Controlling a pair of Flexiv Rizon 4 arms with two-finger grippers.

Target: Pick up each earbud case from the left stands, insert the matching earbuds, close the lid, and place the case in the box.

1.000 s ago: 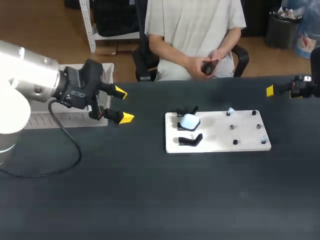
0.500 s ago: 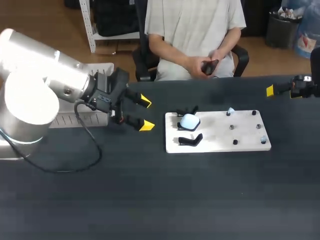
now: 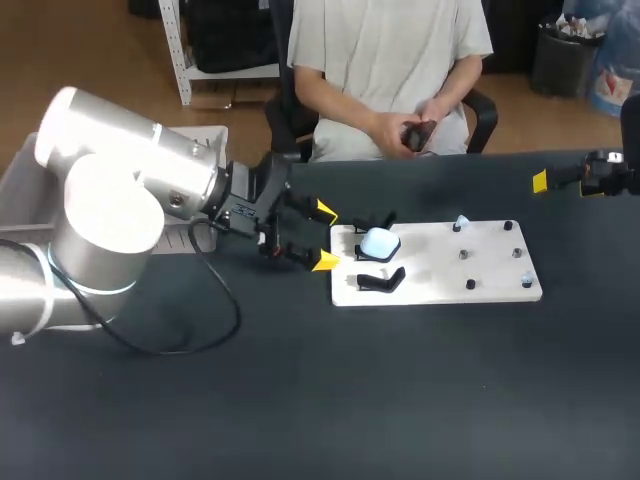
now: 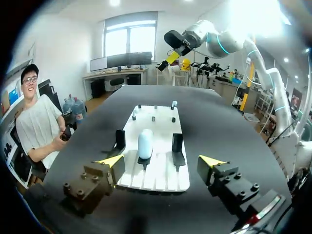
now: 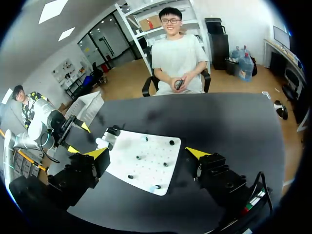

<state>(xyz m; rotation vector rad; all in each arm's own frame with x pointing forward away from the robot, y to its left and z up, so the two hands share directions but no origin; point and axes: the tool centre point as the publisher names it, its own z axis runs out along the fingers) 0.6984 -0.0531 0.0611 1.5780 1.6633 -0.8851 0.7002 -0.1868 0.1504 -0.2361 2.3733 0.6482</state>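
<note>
A pale blue earbud case (image 3: 379,242) sits closed on the middle black stand at the left end of the white board (image 3: 440,268). My left gripper (image 3: 325,237) is open just left of that end, level with the case and not touching it. In the left wrist view the case (image 4: 145,143) stands ahead of my open left gripper (image 4: 161,161), between two empty black stands (image 4: 177,147). Two pale earbuds (image 3: 461,222) (image 3: 527,281) rest on pegs at the board's right part. My right gripper (image 3: 545,182) hangs far off at the table's back right, open (image 5: 146,152) and empty.
A white box (image 3: 208,136) stands at the table's back left, partly behind my left arm. Several small black pegs (image 3: 470,284) stick up from the board. In the right wrist view the board (image 5: 146,161) lies ahead of the gripper, with dark tabletop around it.
My left arm has swung to the right from near the box to the board's left end, gripper open throughout. The right arm has stayed still.
</note>
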